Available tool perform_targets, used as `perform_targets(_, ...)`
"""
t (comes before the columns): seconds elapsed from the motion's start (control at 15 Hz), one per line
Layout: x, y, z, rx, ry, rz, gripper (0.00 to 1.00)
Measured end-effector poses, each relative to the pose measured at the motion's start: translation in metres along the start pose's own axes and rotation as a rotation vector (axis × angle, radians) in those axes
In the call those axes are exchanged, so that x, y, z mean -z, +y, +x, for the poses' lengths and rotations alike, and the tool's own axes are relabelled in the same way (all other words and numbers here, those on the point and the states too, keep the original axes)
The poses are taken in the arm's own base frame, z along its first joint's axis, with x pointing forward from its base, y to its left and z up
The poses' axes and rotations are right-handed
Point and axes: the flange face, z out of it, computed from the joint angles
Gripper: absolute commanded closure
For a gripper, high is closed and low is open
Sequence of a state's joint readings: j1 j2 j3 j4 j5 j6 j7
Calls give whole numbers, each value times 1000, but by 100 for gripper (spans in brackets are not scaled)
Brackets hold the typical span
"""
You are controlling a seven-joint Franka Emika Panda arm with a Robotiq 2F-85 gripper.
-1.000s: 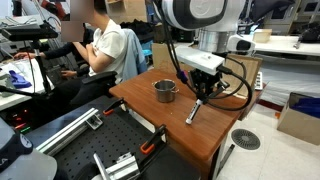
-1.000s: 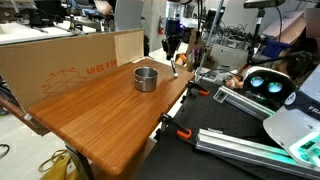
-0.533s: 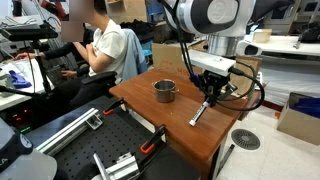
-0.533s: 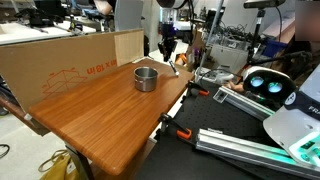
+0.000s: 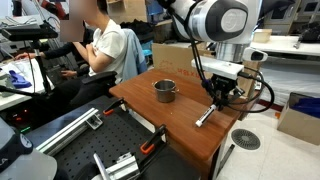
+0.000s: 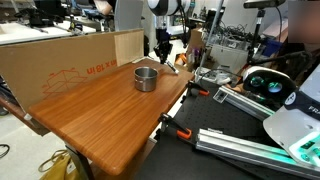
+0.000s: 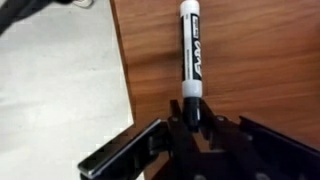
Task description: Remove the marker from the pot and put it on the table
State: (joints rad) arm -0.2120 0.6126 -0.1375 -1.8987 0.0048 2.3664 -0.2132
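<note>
Since the frame one second back, the arm has carried the gripper (image 5: 214, 103) and the marker (image 5: 205, 115) further from the pot (image 5: 165, 91), out toward the 3 o'clock edge of the table (image 5: 165, 128). The pot has not shifted.

Marker position now: out of the pot, at about 4 o'clock from it in that exterior view, well apart from it and near the table's edge. It slants, with its upper end at the gripper and its lower end down at the wood. Too small to tell whether that lower end touches or hangs just above.

Wrist view: the marker (image 7: 191, 60) runs straight toward 12 o'clock from the gripper at 6 o'clock, light end farthest out, with wood beneath it. The table edge lies close at 9 o'clock, pale floor beyond it. The jaws are closed about the marker's dark near end. I read this as a live grasp, though dark on dark blurs the contact.

Progress, as judged:
- Done: removal. Nothing shows sticking out of the pot.
- Left: lay the marker flat, let go, back the arm off.
- Task is near its end.

Caution: the drop spot is near the edge, and a round pen may roll.
</note>
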Motion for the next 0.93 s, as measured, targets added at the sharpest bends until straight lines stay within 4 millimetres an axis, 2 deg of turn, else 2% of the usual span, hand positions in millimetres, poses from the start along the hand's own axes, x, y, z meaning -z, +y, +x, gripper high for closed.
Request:
perform_targets(0.2,-6,1,10,-4,-13,-4,94)
perform_targets(0.27,-7,1,14,-5,-17,-5,51)
perform_targets(0.4,-10,2,20,-7,-20,-8,43)
perform_targets(0.8,-8,4,32,-12,-27,-19,1)
perform_targets(0.93,-6,4,34,-12,-22,-20,0)
